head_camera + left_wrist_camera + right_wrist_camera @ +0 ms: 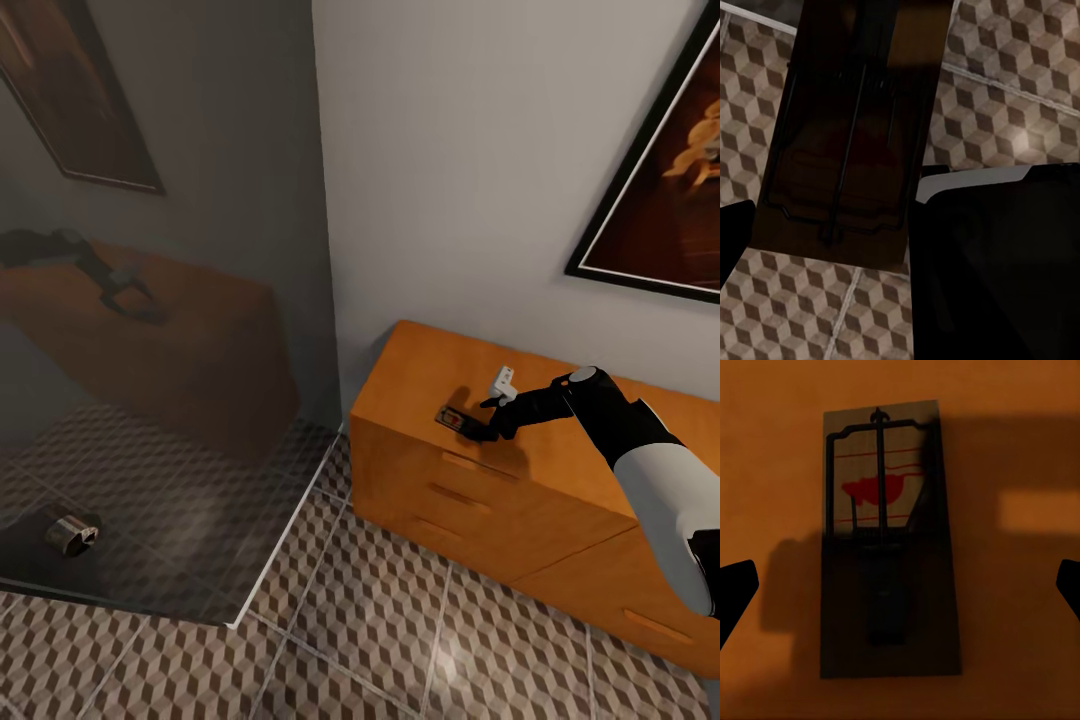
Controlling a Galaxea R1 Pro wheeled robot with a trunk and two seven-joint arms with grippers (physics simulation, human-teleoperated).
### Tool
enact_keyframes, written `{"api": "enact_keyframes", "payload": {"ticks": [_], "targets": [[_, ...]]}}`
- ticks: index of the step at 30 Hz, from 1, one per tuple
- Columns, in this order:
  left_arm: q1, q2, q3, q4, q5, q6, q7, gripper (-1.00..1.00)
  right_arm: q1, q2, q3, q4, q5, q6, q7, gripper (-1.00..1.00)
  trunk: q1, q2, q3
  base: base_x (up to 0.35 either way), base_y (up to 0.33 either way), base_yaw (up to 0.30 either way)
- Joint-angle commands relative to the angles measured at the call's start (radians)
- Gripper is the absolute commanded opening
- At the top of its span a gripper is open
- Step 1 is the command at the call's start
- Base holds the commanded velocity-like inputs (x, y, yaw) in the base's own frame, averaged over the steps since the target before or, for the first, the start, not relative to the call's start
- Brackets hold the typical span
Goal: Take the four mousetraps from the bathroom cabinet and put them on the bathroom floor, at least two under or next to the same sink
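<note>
right tool over a trap on the cabinet top

our right tool [487,418] hangs just above a mousetrap [452,417] that lies flat on top of the orange-brown cabinet [420,470], near its front edge. in the right wrist view the trap [886,536] sits centred between the two dark fingertips [735,592], which stand wide apart and clear of the board, so the tool is spread and holds nothing. the right arm [640,470] reaches in from our right, forearm low across the top, wrist bent toward the trap.

the left wrist view shows a second mousetrap [851,127] close against the lens, above the cube-pattern bathroom floor [1020,82]. we judge the left tool is clamped on it, though the contact itself is dark and hard to read.

step in hand, as we read it: picking this trap off the cabinet. next move calls for a short drop and a squeeze across the board's narrow sides, without nudging it off the edge.
</note>
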Motion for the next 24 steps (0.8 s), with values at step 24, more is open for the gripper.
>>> {"api": "enact_keyframes", "payload": {"ticks": [24], "targets": [[-0.001, -0.003, -0.007, 0.003, 0.007, -0.004, -0.002, -1.00, -0.001, -0.001, 0.003, -0.001, -0.001, 0.009, 0.003, 1.00, 0.000, -0.002, -0.030, 0.000, 0.000, 0.000]]}}
